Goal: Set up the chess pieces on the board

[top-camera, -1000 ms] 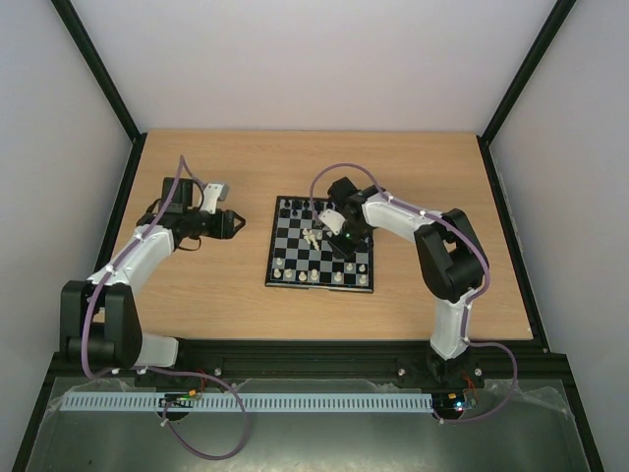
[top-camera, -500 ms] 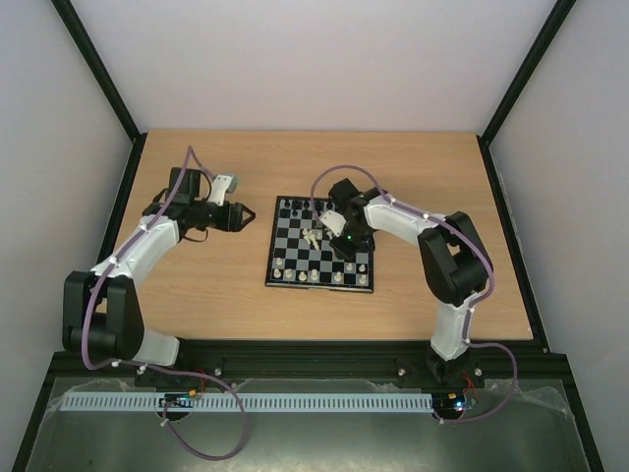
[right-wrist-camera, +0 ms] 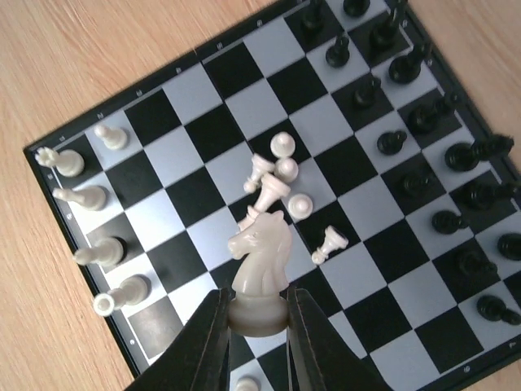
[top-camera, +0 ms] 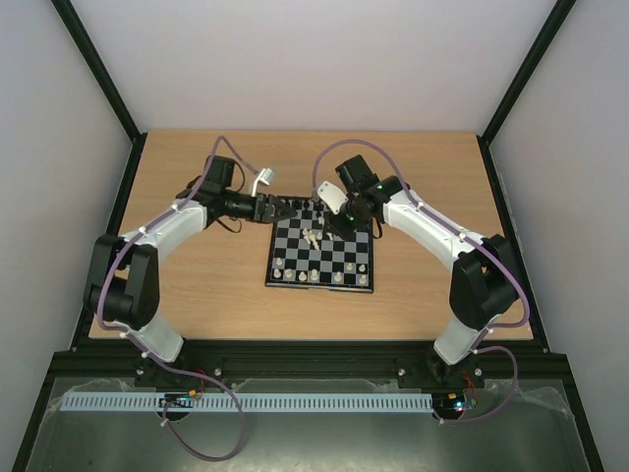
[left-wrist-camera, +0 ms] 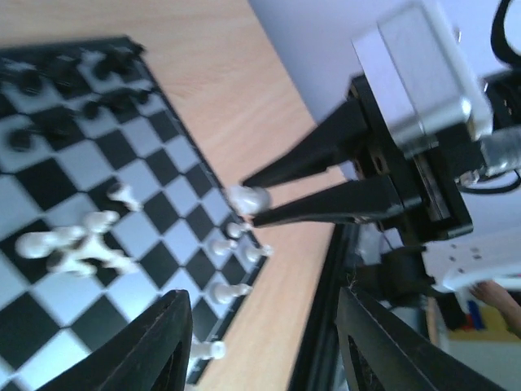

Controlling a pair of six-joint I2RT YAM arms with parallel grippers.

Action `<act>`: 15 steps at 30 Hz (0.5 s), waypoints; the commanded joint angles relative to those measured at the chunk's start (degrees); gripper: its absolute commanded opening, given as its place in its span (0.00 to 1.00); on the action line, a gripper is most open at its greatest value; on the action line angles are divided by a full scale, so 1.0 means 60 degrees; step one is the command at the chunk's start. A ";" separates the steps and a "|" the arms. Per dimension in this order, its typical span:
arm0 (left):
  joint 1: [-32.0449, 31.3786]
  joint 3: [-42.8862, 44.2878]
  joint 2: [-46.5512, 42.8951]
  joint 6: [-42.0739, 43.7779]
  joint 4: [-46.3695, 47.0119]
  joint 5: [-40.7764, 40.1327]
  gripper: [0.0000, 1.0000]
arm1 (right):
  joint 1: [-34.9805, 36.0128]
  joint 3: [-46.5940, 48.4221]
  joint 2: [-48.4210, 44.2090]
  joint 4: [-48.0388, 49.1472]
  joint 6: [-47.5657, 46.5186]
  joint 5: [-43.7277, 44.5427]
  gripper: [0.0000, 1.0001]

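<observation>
My right gripper is shut on the base of a cream-white knight, held upright above the board. Below it, several white chess pieces lie toppled in a heap mid-board. White pieces stand along one edge and black pieces fill the opposite side. From above, the right gripper hovers over the board and my left gripper sits at its far left corner. The left gripper is open and empty, looking across the board at the knight.
The board lies mid-table on bare wood. Black frame rails run along the near edge and up both sides, with grey walls around. The two grippers are close together over the board's far side.
The left arm swung right from the open table to the board's far left corner. The right gripper closed on the knight and drew back toward the board's far side.
</observation>
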 commanded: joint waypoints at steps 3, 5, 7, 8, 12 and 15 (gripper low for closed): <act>-0.0987 0.0161 0.0371 -0.0801 0.0616 0.1189 0.51 | 0.0137 0.0583 0.0090 -0.0139 0.0039 -0.0618 0.10; -0.1014 0.0271 0.0611 -0.0822 0.0536 0.1198 0.50 | 0.0175 0.0545 0.0005 -0.0120 -0.0011 -0.0729 0.10; -0.0973 0.0277 0.0775 -0.1115 0.0717 0.1120 0.50 | 0.0206 0.0466 -0.0109 -0.0118 -0.0031 -0.0865 0.10; -0.0962 0.0254 0.0841 -0.1305 0.0900 0.1120 0.50 | 0.0224 0.0429 -0.0170 -0.0107 -0.0032 -0.0926 0.10; -0.0967 0.0312 0.1155 -0.1825 0.1397 0.1129 0.55 | 0.0299 0.0286 -0.0362 -0.0118 -0.0046 -0.1202 0.10; -0.0967 0.0347 0.1344 -0.2187 0.1735 0.1200 0.56 | 0.0376 0.0285 -0.0388 -0.0151 -0.0088 -0.1228 0.11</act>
